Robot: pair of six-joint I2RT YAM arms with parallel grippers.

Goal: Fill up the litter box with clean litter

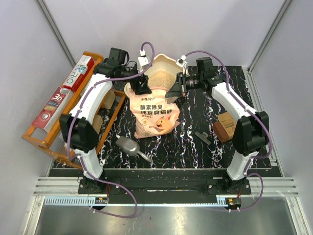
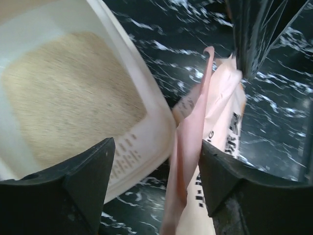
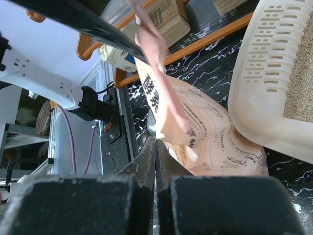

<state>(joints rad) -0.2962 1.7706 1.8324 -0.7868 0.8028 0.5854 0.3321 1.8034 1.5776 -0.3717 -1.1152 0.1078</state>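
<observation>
The cream litter box (image 1: 164, 59) stands at the back centre of the mat, and pale clean litter (image 1: 161, 77) covers its floor (image 2: 68, 93). In front of it lies the pink bag (image 1: 155, 115). My left gripper (image 1: 142, 87) hangs at the bag's top left, open. In the left wrist view the bag's edge (image 2: 188, 147) rises loose between the fingers of the left gripper (image 2: 156, 147), beside the box rim (image 2: 146, 137). My right gripper (image 1: 174, 92) is shut at the bag's top right corner. In the right wrist view the bag film (image 3: 161, 83) starts right at the tips of the right gripper (image 3: 156, 142).
An orange wooden rack (image 1: 108, 125) with cartons (image 1: 78, 72) fills the left side. On the black marbled mat (image 1: 195, 117), a grey scoop (image 1: 129, 146) lies near the front. A small grey part (image 1: 201, 137) and a brown box (image 1: 226, 128) lie at the right.
</observation>
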